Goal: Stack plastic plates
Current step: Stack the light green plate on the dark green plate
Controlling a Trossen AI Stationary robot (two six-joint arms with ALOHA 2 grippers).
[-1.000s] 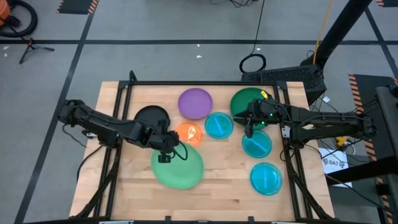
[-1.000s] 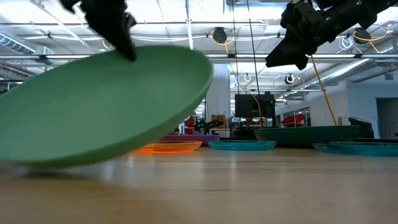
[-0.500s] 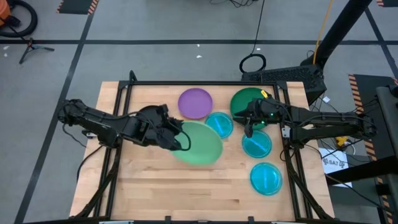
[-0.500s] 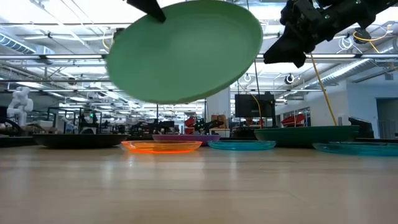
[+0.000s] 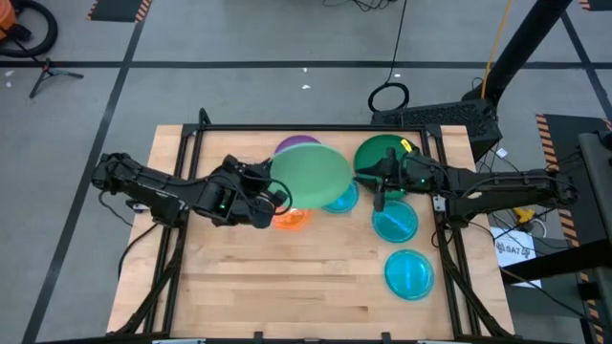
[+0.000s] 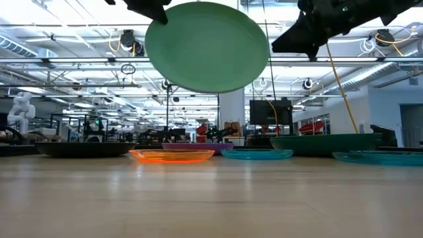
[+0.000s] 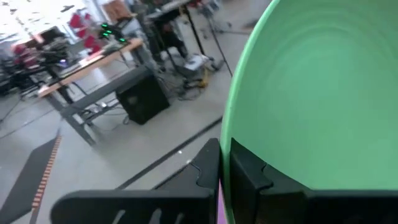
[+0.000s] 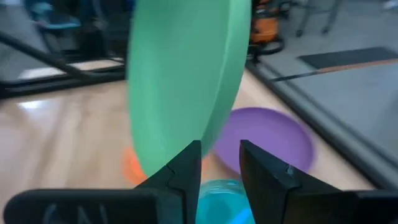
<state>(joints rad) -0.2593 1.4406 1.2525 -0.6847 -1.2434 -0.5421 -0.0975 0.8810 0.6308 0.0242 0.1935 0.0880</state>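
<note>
left gripper (image 5: 271, 200) pinches mint plate (image 5: 310, 177) rim, airborne above purple plate (image 5: 292, 143).

Overhead and tabletop views share the mint plate (image 5: 311, 176).

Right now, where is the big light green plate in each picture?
High view: mint green plate, upper middle, held off the table by the left gripper.
Low view: top centre, in the air.
Left wrist view: fills the right side.
Right wrist view: centre, tilted on edge.
Shared landmark: the orange plate beneath it.
</note>
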